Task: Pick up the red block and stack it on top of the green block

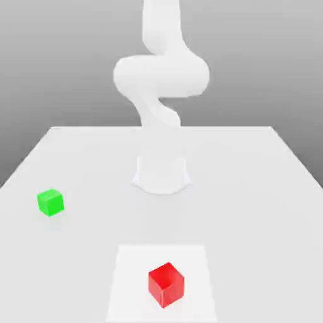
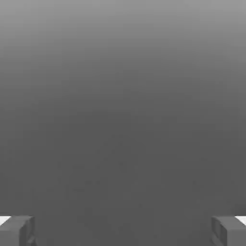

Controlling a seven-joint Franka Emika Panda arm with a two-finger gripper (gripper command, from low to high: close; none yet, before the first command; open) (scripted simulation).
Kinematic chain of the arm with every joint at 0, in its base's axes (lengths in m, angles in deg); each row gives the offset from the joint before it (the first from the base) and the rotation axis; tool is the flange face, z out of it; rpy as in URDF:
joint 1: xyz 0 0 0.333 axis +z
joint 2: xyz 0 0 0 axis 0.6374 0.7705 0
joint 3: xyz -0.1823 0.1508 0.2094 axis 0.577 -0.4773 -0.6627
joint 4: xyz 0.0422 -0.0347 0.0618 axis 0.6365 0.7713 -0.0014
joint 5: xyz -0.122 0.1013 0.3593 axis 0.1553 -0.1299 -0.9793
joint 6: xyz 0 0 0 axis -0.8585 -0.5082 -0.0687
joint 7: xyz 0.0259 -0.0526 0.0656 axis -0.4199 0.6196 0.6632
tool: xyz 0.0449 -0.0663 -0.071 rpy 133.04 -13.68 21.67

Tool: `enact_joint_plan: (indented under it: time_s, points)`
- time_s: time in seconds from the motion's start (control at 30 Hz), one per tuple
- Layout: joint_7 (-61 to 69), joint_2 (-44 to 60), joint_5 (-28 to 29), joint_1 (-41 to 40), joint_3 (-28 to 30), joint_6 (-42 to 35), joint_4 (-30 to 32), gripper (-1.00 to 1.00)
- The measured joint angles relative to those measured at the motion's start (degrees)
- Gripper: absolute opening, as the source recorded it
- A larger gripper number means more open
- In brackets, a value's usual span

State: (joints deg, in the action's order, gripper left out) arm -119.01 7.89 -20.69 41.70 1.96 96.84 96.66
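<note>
On the surface (image 1: 252,189), the green block (image 1: 50,202) lies toward the exterior view's left, well apart from the red block (image 1: 166,285), which sits nearer the camera.

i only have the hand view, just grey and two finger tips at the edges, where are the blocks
Observer: The red block sits on the table, near the front edge in the exterior view, on a lighter square patch.
Operator: and the green one
Observer: The green block is apart from it, farther back and toward the exterior view's left.
Operator: gripper holding anything
Observer: No. The gripper is open with nothing between the fingers, and both blocks rest on the table.
</note>
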Motion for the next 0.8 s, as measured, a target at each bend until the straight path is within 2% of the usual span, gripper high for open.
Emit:
enact_joint_plan:
  time_s: [0.37,0.57,0.8]
  points:
    - [17.4,23.3,-3.5,6.9,6.0,10.6,7.5,0.0]
    - [26.3,35.7,-4.8,8.3,6.8,16.3,11.5,0.0]
    - [33.1,49.9,-3.5,8.2,6.5,24.0,15.1,0.0]
